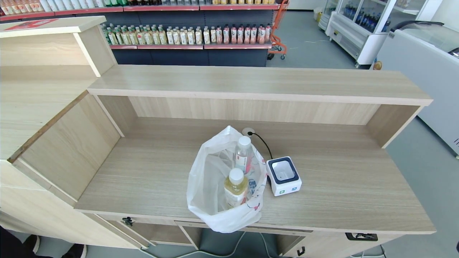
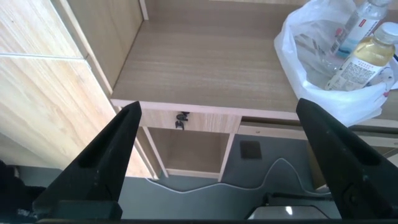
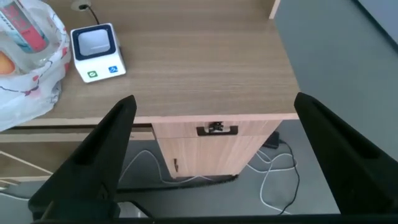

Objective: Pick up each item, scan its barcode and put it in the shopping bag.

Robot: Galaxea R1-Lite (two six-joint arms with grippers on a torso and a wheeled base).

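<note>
A white plastic shopping bag [image 1: 211,190] stands open at the front middle of the wooden counter [image 1: 340,179]. Inside it stand a yellow-drink bottle [image 1: 235,187] and a clear bottle with a red-and-white label [image 1: 244,154], both upright with white caps. The white barcode scanner [image 1: 283,175] sits just right of the bag, its cable running to a hole at the back. My left gripper [image 2: 217,165] hangs open above the counter's front edge, left of the bag [image 2: 323,68]. My right gripper [image 3: 211,162] is open too, off the front edge right of the scanner [image 3: 96,51].
A raised shelf [image 1: 258,82] spans the back of the counter, with side walls at left and right. Drawers with black handles [image 1: 361,236] sit under the front edge. Shop shelves of bottles [image 1: 186,36] and freezers [image 1: 423,53] stand beyond.
</note>
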